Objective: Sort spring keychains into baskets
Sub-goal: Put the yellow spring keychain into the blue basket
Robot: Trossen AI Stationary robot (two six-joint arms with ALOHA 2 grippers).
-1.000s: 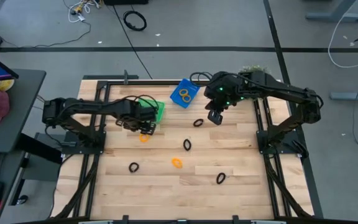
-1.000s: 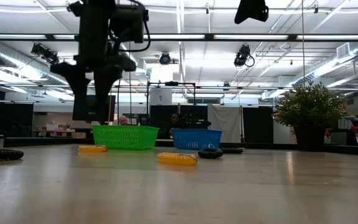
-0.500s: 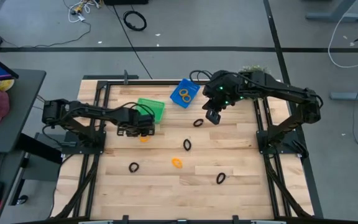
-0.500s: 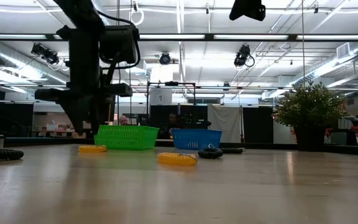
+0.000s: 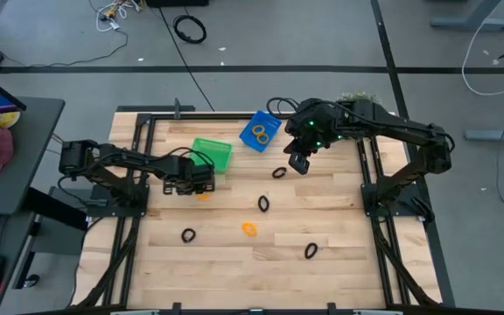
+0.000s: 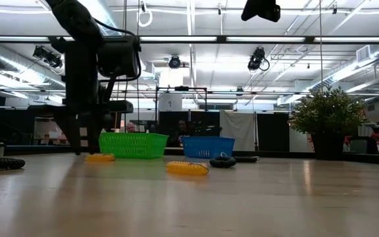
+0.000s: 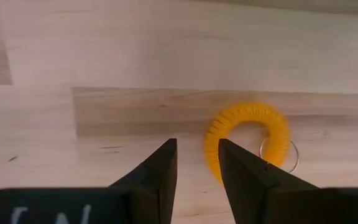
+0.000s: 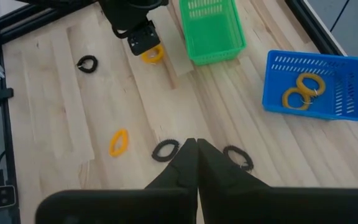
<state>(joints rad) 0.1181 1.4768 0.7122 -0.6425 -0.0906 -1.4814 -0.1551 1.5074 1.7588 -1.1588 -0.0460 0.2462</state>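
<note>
Left gripper [image 5: 201, 182] down low at the table, just short of the green basket [image 5: 213, 153], fingers [image 7: 160, 171] parted only narrowly with mostly bare wood between them. Held nothing. Orange spring keychain [image 7: 248, 140] lay flat under 1 fingertip, its near side showing between the pair, small metal ring [image 7: 277, 154] attached at its edge. Same orange coil peeked out from under the gripper in the high view [image 5: 203, 195].

Right gripper [image 5: 299, 161] hung above the table near the blue basket [image 5: 261, 132], fingers [image 8: 191, 163] pressed together, empty. Carried 2 orange keychains [image 8: 302, 91] inside that blue basket. Sat 2 black keychains close by its tips: 1 [image 8: 165, 150] to one side, 1 [image 8: 238, 157] to the other.

Farther off from both grippers: another orange keychain [image 5: 249, 229] mid-table, a black one [image 5: 187, 234] toward the left arm's side, a black one [image 5: 311, 251] toward the right arm's side.

Green basket looked empty from the right wrist view [image 8: 213, 30].
</note>
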